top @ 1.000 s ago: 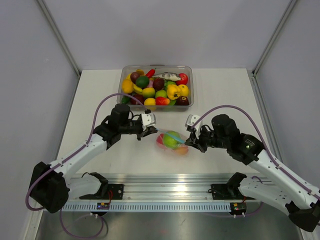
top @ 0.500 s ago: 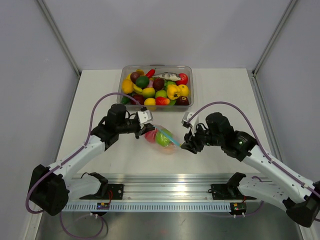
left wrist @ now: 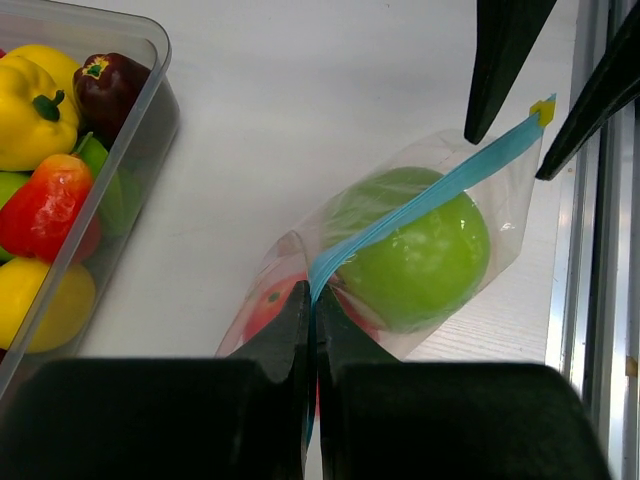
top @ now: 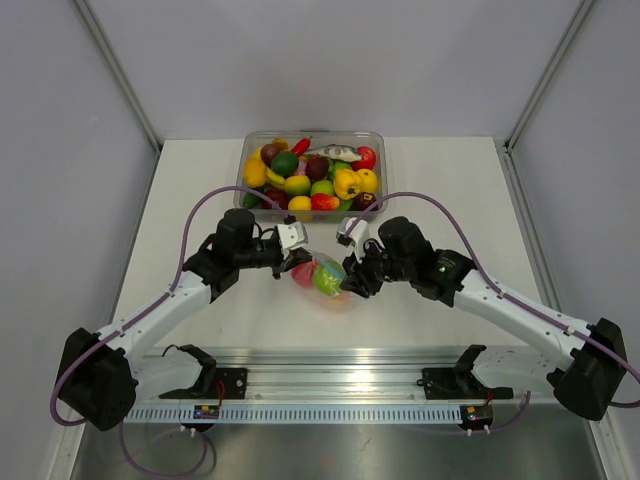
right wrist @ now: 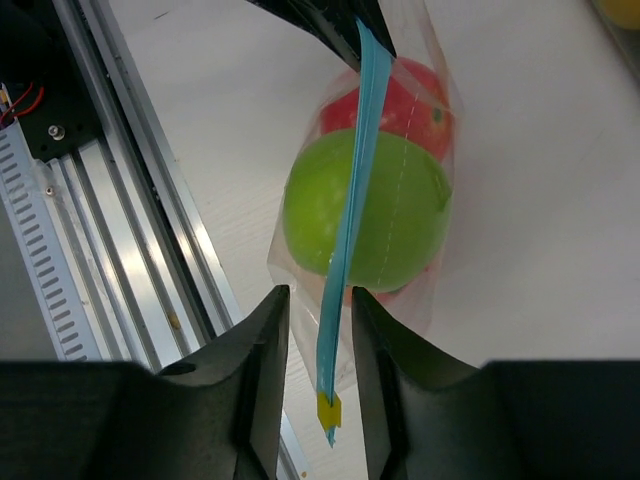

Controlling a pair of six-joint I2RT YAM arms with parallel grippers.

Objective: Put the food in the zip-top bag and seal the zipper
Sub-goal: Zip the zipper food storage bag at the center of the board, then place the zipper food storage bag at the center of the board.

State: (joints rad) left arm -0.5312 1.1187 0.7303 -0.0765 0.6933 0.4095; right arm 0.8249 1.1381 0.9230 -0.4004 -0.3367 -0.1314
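The clear zip-top bag (top: 322, 277) hangs between my two grippers above the table, holding a green apple (left wrist: 418, 245) and a red fruit (left wrist: 268, 304). Its teal-blue zipper (left wrist: 425, 199) runs slack across the top. My left gripper (left wrist: 313, 300) is shut on the zipper's left end. My right gripper (right wrist: 320, 300) is open, its jaws standing on either side of the zipper's (right wrist: 344, 250) other end without touching it. The apple (right wrist: 365, 210) and red fruit (right wrist: 405, 95) show through the bag in the right wrist view. In the top view the left gripper (top: 297, 259) and right gripper (top: 350, 283) flank the bag.
A rigid clear tub (top: 313, 139) with several toy fruits and vegetables stands behind the bag; its corner (left wrist: 150, 110) shows in the left wrist view. The aluminium rail (top: 330, 385) runs along the table's near edge, in front of the bag (right wrist: 120, 190).
The right gripper has moved left toward the left gripper, along the zipper. The bag has bunched up and shifted left. The left gripper keeps its hold.
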